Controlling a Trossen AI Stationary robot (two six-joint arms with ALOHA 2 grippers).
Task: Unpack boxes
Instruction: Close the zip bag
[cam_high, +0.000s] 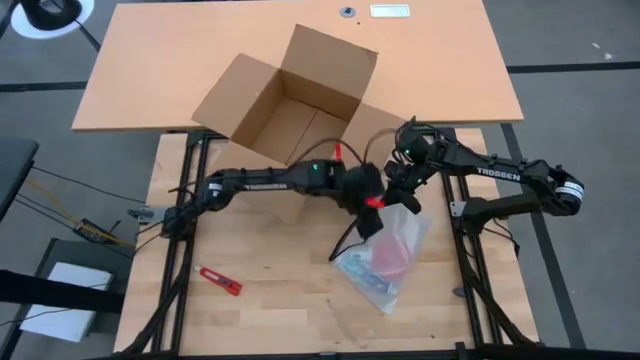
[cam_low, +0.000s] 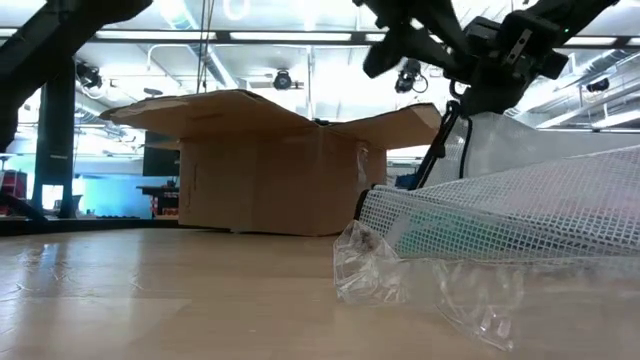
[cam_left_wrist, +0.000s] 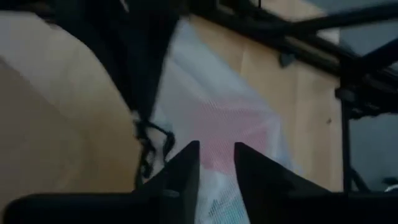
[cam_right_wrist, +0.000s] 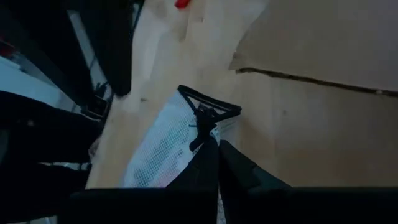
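Note:
The brown cardboard box (cam_high: 290, 100) stands open where the near wooden table meets the far orange table, flaps spread; in the low view the box (cam_low: 270, 160) is behind the bag. A clear plastic and white-mesh bag (cam_high: 385, 255) with red contents lies on the near wooden table, its top end raised. My right gripper (cam_high: 408, 195) is shut on that raised end. My left gripper (cam_high: 370, 218) hovers open just left of it, its fingers (cam_left_wrist: 186, 168) standing over the bag's mesh (cam_left_wrist: 211, 118). My right gripper pinches the bag's upper edge (cam_right_wrist: 208, 134) between its two shut fingers, beside a black pull on the mesh. It comes slanting down from the table's right side. The bag (cam_low: 520, 210) hangs slack below it, its lower part on the table. Whether my left gripper touches the bag, I cannot tell.
A red-handled cutter (cam_high: 218, 281) lies on the wooden table near the left front. Crumpled clear plastic (cam_low: 400, 270) trails from the bag toward the near edge. Black frame rails run along both sides of the wooden table.

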